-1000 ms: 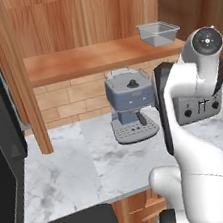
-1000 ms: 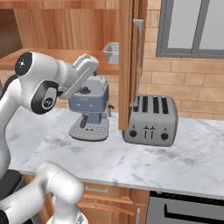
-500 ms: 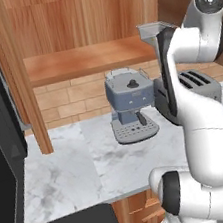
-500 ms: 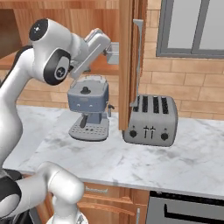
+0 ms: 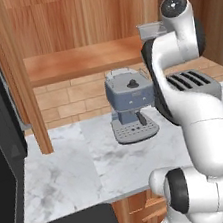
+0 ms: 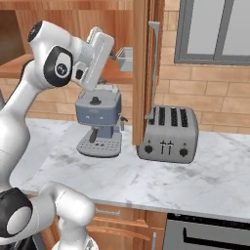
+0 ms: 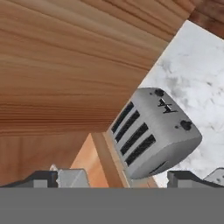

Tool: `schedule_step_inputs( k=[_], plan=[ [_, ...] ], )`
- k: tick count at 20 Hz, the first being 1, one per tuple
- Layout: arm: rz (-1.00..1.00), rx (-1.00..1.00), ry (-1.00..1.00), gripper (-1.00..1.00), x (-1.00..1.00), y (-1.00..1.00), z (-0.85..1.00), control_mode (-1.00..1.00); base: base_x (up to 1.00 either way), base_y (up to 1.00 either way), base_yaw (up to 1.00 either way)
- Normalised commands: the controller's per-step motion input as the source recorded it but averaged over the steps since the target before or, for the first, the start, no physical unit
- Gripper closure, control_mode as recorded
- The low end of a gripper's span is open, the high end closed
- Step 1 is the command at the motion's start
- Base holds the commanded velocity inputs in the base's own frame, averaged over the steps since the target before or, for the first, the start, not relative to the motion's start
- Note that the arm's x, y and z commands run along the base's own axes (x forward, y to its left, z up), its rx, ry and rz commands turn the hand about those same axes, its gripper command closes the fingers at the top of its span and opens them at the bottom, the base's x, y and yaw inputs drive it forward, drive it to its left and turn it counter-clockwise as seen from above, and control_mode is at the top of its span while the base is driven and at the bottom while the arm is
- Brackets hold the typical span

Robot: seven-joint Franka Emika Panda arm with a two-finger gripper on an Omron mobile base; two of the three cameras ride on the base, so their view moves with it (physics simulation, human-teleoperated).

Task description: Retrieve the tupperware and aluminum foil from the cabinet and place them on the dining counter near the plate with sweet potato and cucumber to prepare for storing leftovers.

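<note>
One small translucent tupperware (image 6: 125, 57) sits on the shelf board of the brown wooden cabinet (image 5: 83, 59), at the shelf's right end near the open door (image 6: 140, 68); in the left base view the tupperware (image 5: 150, 28) shows just behind the arm's upper joint. The white arm is raised to shelf height, and its hand (image 6: 114, 52) is close beside the container without touching it. In the hand view the two dark fingertips (image 7: 41, 178) stand well apart at the bottom edge, so the hand is spread, with nothing between them. Below the shelf, a blue-grey espresso machine (image 5: 130, 103) stands on the marble tabletop (image 5: 71, 170) against the brick backsplash. A silver four-slot toaster (image 6: 169, 134) stands to its right, just past the cabinet door, and appears tilted under the wooden panel in the hand view (image 7: 153, 131).
</note>
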Motion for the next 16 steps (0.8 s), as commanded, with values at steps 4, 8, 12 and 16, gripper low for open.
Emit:
schedule_step_inputs(
  k=[4, 8, 12, 16],
  plan=[
    [0.15, -0.44, 0.3, -1.0, 0.22, -0.02, -0.14, -1.0, 0.0, 0.0, 0.0],
    [0.14, -0.34, 0.3, -1.0, 0.24, -0.17, 0.01, -1.0, 0.0, 0.0, 0.0],
    [0.11, -0.27, 0.3, -1.0, 0.33, -0.21, 0.12, -1.0, 0.0, 0.0, 0.0],
    [0.08, -0.19, 0.31, -1.0, 0.41, -0.04, 0.08, -1.0, 0.0, 0.0, 0.0]
  ],
)
